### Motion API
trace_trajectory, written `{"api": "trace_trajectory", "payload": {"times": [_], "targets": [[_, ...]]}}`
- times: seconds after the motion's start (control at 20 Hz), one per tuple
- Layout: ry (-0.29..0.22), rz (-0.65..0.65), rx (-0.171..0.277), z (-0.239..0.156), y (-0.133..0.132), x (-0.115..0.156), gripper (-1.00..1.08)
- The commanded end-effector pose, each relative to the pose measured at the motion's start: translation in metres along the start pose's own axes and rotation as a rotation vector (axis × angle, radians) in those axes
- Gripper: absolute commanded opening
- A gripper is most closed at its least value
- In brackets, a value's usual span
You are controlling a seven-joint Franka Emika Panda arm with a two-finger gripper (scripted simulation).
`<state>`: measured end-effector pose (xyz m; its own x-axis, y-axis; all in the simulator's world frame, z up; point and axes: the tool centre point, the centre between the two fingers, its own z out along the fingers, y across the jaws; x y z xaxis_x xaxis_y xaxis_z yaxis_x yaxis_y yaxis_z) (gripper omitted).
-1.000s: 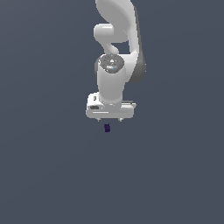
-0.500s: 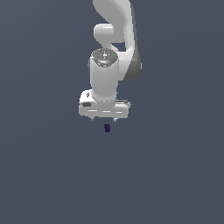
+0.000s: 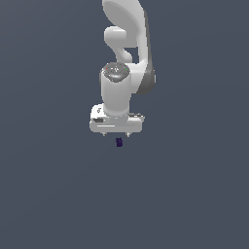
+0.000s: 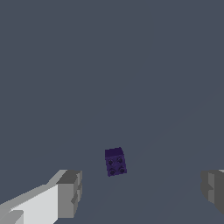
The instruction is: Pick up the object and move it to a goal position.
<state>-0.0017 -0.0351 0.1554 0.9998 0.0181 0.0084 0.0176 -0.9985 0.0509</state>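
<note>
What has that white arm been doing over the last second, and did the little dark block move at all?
The arm's claw slid toward the exterior view's left and turned slightly, ending up over the block. It took hold of nothing; its fingers stand wide apart, clear of the block. The block stayed where it was.

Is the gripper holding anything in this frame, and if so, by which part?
Nothing is held. The gripper is open, its fingers spread wide, and the small dark purple studded block lies apart from both of them, untouched.
</note>
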Motion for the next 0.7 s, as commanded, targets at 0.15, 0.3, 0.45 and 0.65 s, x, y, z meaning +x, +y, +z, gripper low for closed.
{"api": "trace_trajectory", "payload": {"times": [0.15,0.3,0.45,0.65], "targets": [[-0.003,-0.067,0.020,0.034,-0.004,-0.014,1.00],[-0.004,-0.106,0.032,0.053,-0.007,-0.024,1.00],[-0.004,-0.135,0.041,0.067,-0.009,-0.031,1.00],[-0.004,-0.159,0.049,0.079,-0.011,-0.038,1.00]]}}
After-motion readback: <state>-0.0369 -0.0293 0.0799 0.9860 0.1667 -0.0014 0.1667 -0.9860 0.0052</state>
